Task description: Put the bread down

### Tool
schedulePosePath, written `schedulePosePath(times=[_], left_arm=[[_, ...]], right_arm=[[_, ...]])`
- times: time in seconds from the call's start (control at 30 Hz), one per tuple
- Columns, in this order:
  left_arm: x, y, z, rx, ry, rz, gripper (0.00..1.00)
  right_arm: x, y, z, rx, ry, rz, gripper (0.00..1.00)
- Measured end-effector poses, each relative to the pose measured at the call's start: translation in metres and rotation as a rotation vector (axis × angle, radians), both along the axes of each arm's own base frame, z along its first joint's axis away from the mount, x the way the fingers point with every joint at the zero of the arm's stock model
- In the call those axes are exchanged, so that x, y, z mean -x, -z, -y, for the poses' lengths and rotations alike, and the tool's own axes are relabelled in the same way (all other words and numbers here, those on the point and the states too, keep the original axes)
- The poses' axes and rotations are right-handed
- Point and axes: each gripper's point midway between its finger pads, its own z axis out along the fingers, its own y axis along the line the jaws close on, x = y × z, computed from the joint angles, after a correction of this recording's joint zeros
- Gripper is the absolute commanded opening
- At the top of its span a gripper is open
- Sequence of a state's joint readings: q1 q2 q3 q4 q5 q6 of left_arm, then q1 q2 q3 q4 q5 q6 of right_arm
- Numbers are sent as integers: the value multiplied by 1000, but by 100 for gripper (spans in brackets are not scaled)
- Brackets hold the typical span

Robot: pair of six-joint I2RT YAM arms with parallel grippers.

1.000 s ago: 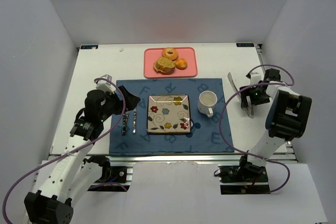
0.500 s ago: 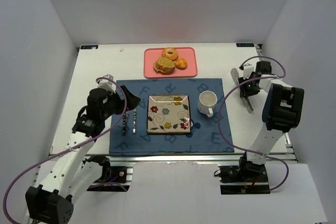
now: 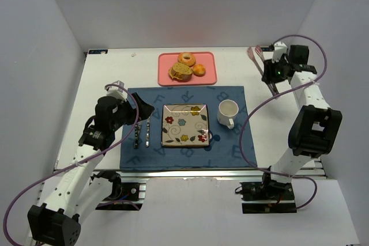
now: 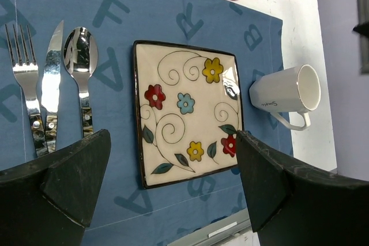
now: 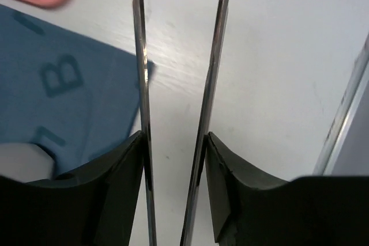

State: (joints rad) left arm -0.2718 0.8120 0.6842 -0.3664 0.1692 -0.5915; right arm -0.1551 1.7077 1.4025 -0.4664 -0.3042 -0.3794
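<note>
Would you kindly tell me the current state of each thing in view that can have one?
Left claw: open, empty.
Tongs: gripped, arms apart.
Right claw: shut on the tongs.
Plate: empty.
Mug: upright, looks empty.
Tray: loaded.
Bread: on the tray, not yet placed.

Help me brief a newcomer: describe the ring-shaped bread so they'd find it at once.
Find the pink tray at the far edge of the table, beyond the blue placemat. Of the three breads on it, the ring-shaped bread lies farthest back. It alone has a hole in its middle; the small round bun and the larger lumpy loaf do not.
</note>
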Motion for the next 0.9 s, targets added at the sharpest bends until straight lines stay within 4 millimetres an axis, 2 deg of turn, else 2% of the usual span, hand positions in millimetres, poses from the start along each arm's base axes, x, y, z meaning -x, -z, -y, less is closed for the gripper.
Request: schedulePosePath(times=[0.1, 0.2, 0.43, 0.7, 0.9], left_arm=[[-1, -3, 0, 1, 0, 6, 98], [-1, -8, 0, 2, -1, 11, 98], [2, -15, -2, 3, -5, 17, 98], [9, -21, -6, 10, -28, 21, 98], [13, -25, -10, 12, -51, 13, 98]], right_arm=[[-13, -29, -33, -40, -63, 61, 54], [-19, -40, -70, -78, -134, 71, 55], [-33, -23, -143, -150, -260, 1, 55], [-61, -1, -177, -198, -281, -53, 61], [-63, 29, -194, -218, -280, -121, 61]])
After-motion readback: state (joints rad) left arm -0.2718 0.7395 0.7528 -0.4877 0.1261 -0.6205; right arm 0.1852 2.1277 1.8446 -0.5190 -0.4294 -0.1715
